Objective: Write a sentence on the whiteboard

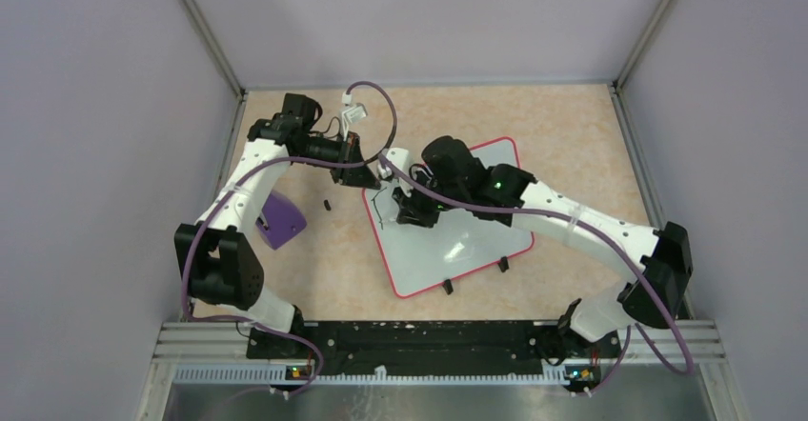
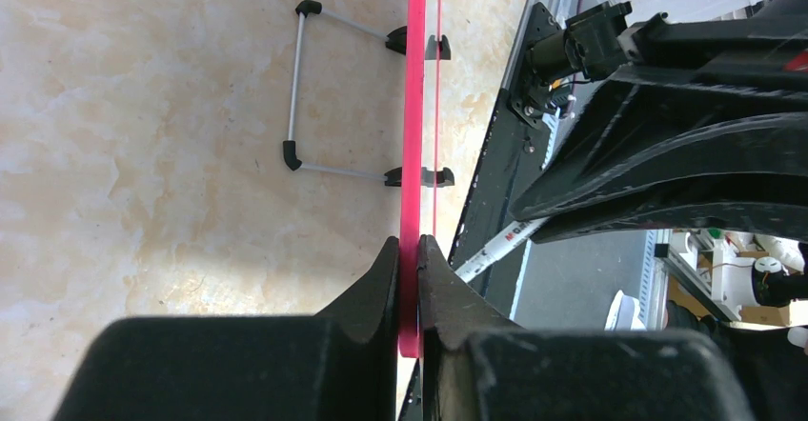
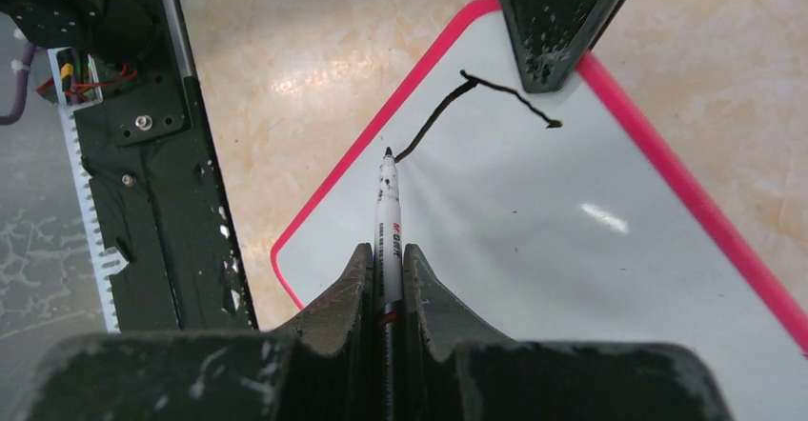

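**A:** Where is the whiteboard (image 1: 467,245)?

**B:** On the beige table (image 1: 572,135), right of centre and turned at an angle. Its small black feet (image 1: 447,287) are along the near edge. From the left wrist it is seen edge-on as a thin red-pink rim (image 2: 413,107), with a wire stand (image 2: 297,88) beside it.

**A:** Any writing on it?

**B:** Just one bent black stroke (image 3: 429,121) near the far-left corner. It doesn't form a letter I can read.

**A:** And the right gripper (image 3: 386,254)?

**B:** It is closed tight on a marker (image 3: 391,211). The marker's tip sits on the board at one end of that stroke.

**A:** And the left gripper (image 2: 408,245)?

**B:** Its jaws are pinched onto the board's rim at the far-left corner, just beside the stroke. That corner is lifted off the table.

**A:** Anything else on the table?

**B:** A purple block (image 1: 279,216) to the left, partly under the left arm. There is also a small black piece (image 1: 327,205) between the block and the board, too small to identify.
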{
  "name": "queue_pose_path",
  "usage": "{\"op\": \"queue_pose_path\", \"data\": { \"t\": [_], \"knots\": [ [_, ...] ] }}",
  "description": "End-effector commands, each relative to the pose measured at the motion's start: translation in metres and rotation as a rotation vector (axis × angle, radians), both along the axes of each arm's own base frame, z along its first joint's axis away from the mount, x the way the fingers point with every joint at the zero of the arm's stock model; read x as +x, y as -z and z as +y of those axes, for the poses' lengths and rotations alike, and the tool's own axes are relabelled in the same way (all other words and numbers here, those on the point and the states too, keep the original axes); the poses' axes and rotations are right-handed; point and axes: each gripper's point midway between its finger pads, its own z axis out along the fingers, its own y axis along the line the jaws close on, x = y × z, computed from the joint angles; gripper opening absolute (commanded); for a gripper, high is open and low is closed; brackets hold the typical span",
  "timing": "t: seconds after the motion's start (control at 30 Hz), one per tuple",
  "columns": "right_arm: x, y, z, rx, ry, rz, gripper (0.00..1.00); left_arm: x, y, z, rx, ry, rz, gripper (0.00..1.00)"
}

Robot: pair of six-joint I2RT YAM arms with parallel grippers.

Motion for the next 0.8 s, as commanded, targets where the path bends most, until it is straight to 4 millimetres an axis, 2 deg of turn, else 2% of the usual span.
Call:
{"op": "queue_pose_path", "data": {
  "t": [0.0,0.37,0.77],
  "knots": [
    [0.007,-0.05,0.008,0.098,0.015,-0.076,0.0,0.003,-0.009,-0.001,-0.02,0.009,-0.025,0.0],
    [0.021,-0.038,0.012,0.075,0.064,-0.091,0.0,0.002,-0.011,-0.001,-0.016,0.007,-0.036,0.0],
    [0.03,-0.029,0.005,0.053,0.092,-0.091,0.0,0.002,-0.009,0.0,-0.013,0.007,-0.032,0.0]
  ]
}}
